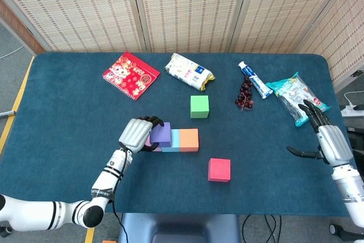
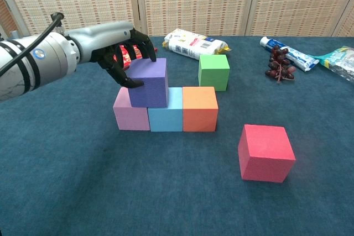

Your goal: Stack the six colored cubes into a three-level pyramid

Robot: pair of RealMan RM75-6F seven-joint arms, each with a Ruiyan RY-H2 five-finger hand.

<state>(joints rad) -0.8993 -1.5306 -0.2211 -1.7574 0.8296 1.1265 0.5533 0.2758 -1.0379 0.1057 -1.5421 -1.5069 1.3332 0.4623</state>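
Woven screens stand behind our blue worktop (image 1: pixel 68 118). From the head view, our left hand (image 1: pixel 136 134) grips the purple cube (image 1: pixel 161 134), its dark fingers (image 1: pixel 152 121) wrapped over the far and near sides. That cube sits on top of the bottom row, above the seam between the pink cube (image 1: pixel 149 140), which is mostly hidden, and the light blue cube (image 1: pixel 173 140). The orange cube (image 1: pixel 189 139) touches the light blue one on its right. The green cube (image 1: pixel 199 106) stands apart behind the row, and the red cube (image 1: pixel 219 169) lies apart in front, to the right. Our right hand (image 1: pixel 325 138) hangs at the far right edge, holding nothing, fingers spread. A red booklet (image 1: pixel 130 75), a wipes pack (image 1: pixel 189 70), a toothpaste tube (image 1: pixel 255 79), grapes (image 1: pixel 245 95) and a teal packet (image 1: pixel 294 95) line the back.

From the chest view, our left hand (image 2: pixel 113 45) holds the purple cube (image 2: pixel 149 83) by its front and back faces. It rests across the pink cube (image 2: pixel 131 116) and light blue cube (image 2: pixel 167 115), with the orange cube (image 2: pixel 199 109) beside them. The green cube (image 2: pixel 213 71) stands behind and the red cube (image 2: pixel 266 152) in front. Our right hand does not show here.
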